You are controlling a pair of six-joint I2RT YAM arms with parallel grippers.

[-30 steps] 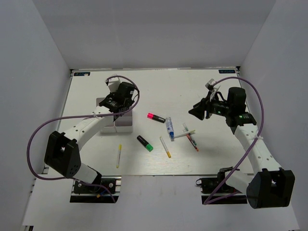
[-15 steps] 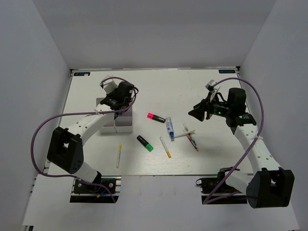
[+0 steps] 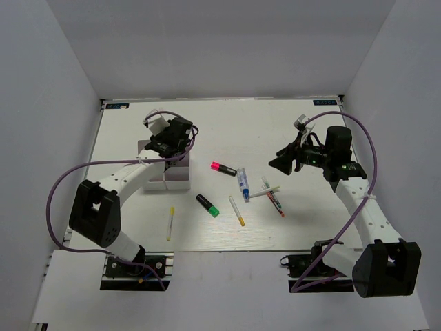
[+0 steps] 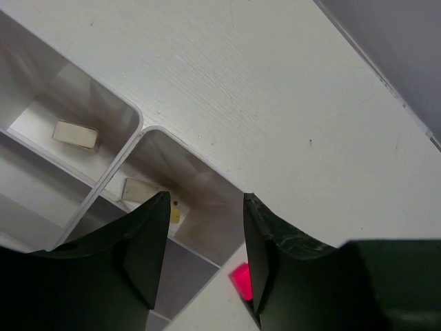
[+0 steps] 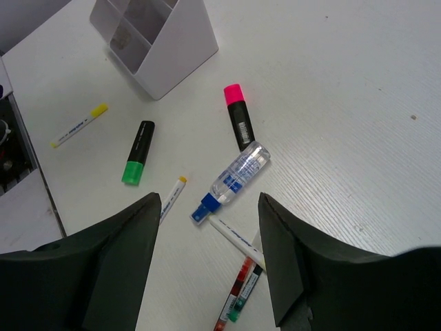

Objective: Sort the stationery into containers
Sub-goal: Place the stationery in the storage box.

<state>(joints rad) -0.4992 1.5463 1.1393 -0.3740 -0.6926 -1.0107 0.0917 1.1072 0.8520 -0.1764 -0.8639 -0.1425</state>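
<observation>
The containers (image 3: pixel 176 181), white-walled boxes, stand at the table's left. My left gripper (image 3: pixel 173 150) hovers open and empty just above them. In the left wrist view the compartments (image 4: pixel 121 156) hold two beige erasers (image 4: pixel 76 135) (image 4: pixel 140 189). A pink-ended highlighter (image 3: pixel 222 168), a white-blue marker (image 3: pixel 242 184), a green-ended highlighter (image 3: pixel 207 205), a yellow-tipped pen (image 3: pixel 236 211), a white pen (image 3: pixel 264 192) and a red pen (image 3: pixel 274 198) lie mid-table. Another yellow pen (image 3: pixel 170 223) lies near the front left. My right gripper (image 3: pixel 282 162) hangs open and empty to the right of the marker (image 5: pixel 236 174).
Grey walls enclose the table on three sides. Purple cables loop from both arms. The right wrist view shows the containers (image 5: pixel 158 41) at the far side of the pen cluster, and the table's edge with a dark rail at the left.
My left wrist has turned and shifted slightly left and back over the containers. The right arm and the stationery have not visibly moved.
</observation>
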